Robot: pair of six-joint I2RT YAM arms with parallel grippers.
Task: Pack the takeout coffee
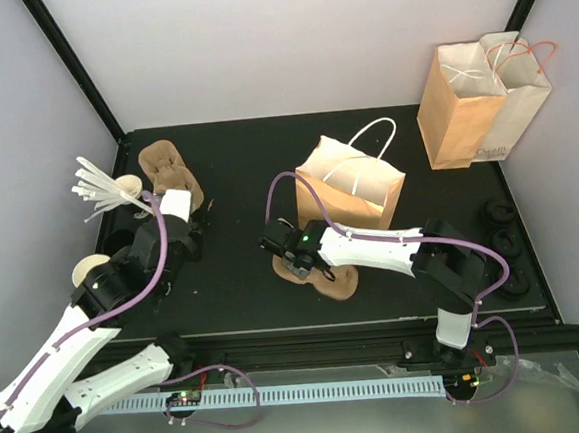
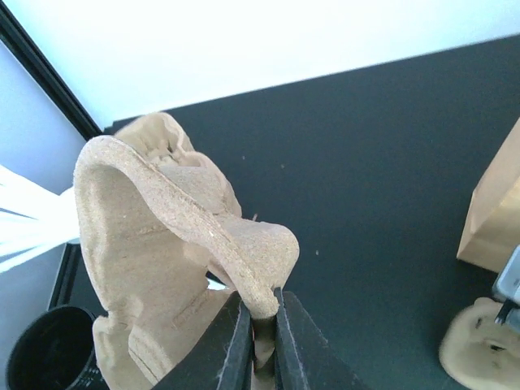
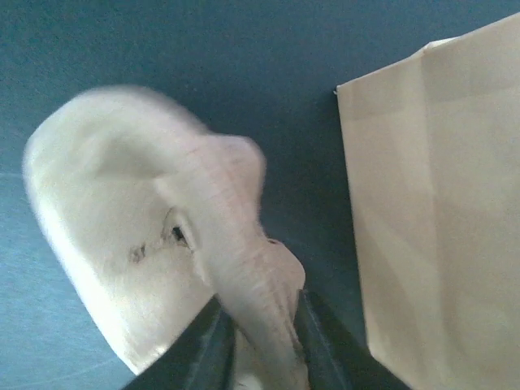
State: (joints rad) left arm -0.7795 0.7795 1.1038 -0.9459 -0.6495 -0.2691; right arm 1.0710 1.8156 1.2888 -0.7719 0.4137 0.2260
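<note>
Three coffees beyond right end effector

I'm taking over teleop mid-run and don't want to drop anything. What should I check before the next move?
1. Grip of left gripper on pulp cup carrier: ok, shut on its rim.
2. Grip of right gripper on second carrier: cannot tell, the view is blurred.
3. Brown paper bag upright beside right gripper: ok.
4. Bag mouth open: cannot tell.
5. Lidded coffee cup located: cannot tell; only a black round rim shows near left gripper.
</note>
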